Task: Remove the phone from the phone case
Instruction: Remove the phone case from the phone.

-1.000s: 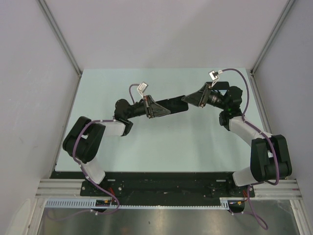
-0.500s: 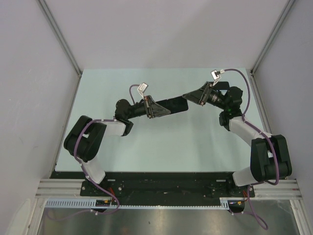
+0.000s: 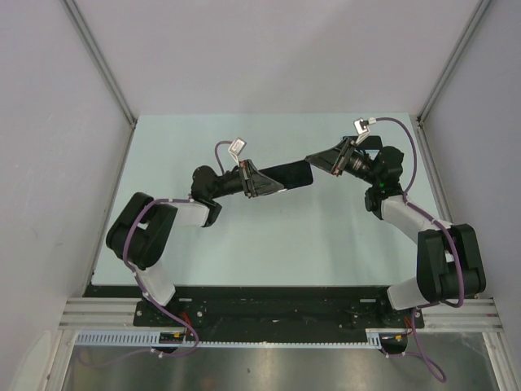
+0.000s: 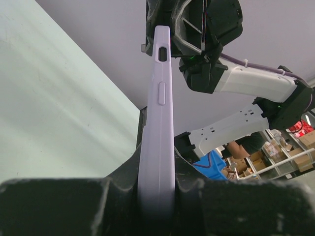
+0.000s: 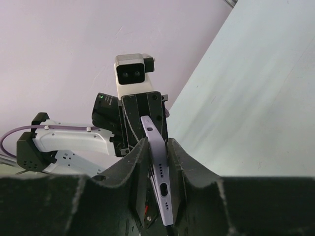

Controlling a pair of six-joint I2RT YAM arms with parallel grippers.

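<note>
Over table [image 3: 269, 236], right claw [image 3: 314, 161] farther back.

- Overhead view: bright, even, diffuse light fell from above. The pale mint-green tabletop [image 3: 269, 236] showed no glare, and shadows on it were faint and soft-edged.
- Overhead view: focus was sharp throughout. The brushed-metal strip [image 3: 269, 366] along the bottom edge carried a dull, streaked sheen.
- Left wrist view: the black padded left-gripper fingers [image 4: 64, 206] were soft and out of focus at the bottom. The lilac matte phone case [image 4: 158, 108] was crisp farther up, and the lower-right background was blurred.
- Right wrist view: the black padded right-gripper fingers [image 5: 64, 206] were blurred and grainy. The tabletop washed near-white at upper right, and the plain wall panel [image 5: 74, 49] took a violet cast.
</note>
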